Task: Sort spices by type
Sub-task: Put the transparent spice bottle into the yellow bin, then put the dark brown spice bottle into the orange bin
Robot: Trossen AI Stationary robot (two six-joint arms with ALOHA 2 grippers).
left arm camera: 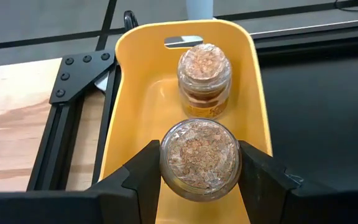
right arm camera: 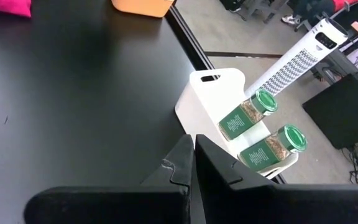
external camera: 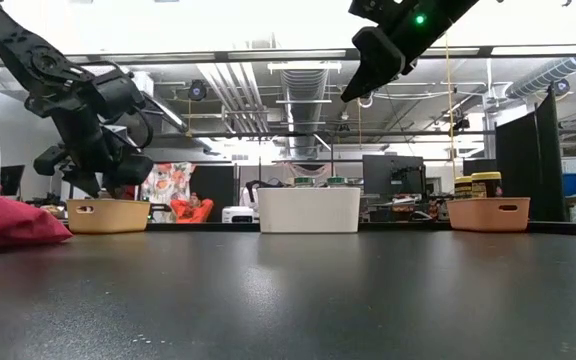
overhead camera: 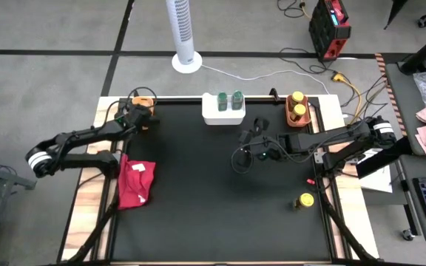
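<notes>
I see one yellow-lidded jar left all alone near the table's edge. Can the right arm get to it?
Probably yes. The yellow-lidded jar stands alone on bare black table, but for a small red object close by, on the right arm's side. The right gripper is shut and empty, so it must open first.

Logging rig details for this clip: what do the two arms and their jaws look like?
Both arms are dark, jointed links. The left arm has a white band near its base; the right arm has one too, plus loose black cable looping by its wrist. A green indicator light glows on the right gripper. The left gripper has broad, black, angular jaws.
</notes>
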